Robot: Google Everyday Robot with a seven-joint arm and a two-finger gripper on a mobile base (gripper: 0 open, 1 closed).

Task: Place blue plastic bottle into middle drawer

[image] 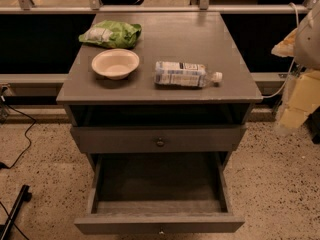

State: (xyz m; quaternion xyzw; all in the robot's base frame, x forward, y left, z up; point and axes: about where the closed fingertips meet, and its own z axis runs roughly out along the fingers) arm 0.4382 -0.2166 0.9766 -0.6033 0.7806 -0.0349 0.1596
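Note:
The blue plastic bottle (182, 74) lies on its side on the grey cabinet's top (200, 39), right of centre, with its white cap pointing right. The middle drawer (160, 224) is pulled out towards me, and its inside shows nothing in it. My gripper (296, 104) is a blurred white and yellowish shape at the right edge of the view. It is right of the cabinet, well apart from the bottle, and holds nothing that I can see.
A cream bowl (115, 63) sits left of the bottle, with a green crinkled snack bag (111, 34) behind it. The shallower drawer (160, 142) above is shut. Black cables (20, 139) and a dark bar (14, 211) lie on the floor at left. A railing runs behind.

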